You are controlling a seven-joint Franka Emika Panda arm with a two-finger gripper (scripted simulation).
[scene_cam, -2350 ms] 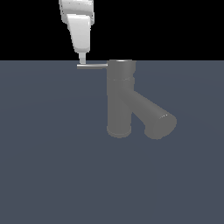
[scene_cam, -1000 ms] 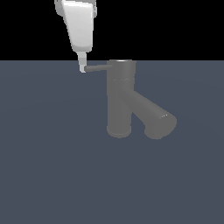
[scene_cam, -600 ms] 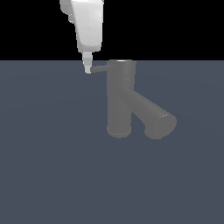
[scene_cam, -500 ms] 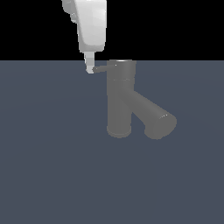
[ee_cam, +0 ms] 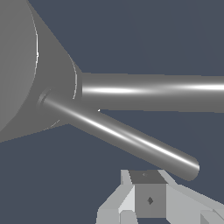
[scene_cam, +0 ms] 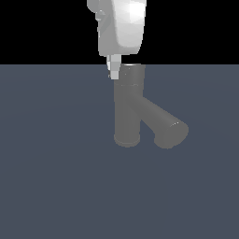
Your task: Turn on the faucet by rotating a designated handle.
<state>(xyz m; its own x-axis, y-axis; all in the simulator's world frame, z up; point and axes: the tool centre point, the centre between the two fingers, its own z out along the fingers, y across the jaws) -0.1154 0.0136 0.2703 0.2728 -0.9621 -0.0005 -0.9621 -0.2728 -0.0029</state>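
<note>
The grey faucet [scene_cam: 127, 109] stands upright, its thick spout [scene_cam: 161, 122] slanting down toward the exterior view's right. My white gripper [scene_cam: 113, 71] hangs at the left edge of the faucet's top cap, its fingers together and holding nothing. In the exterior view the handle points toward the camera just right of the fingers, blending into the cap. The wrist view shows the handle [ee_cam: 122, 135] as a thin shiny rod running out from the cap [ee_cam: 26, 65], with the spout [ee_cam: 153, 92] behind it. My gripper [ee_cam: 148, 192] sits right beside the rod near its free end.
A flat dark blue-grey floor [scene_cam: 56, 177] lies all around the faucet, with a black background above it.
My gripper has moved to the exterior view's right, in against the faucet's cap. The handle, which pointed left, has swung round with it and no longer sticks out sideways.
</note>
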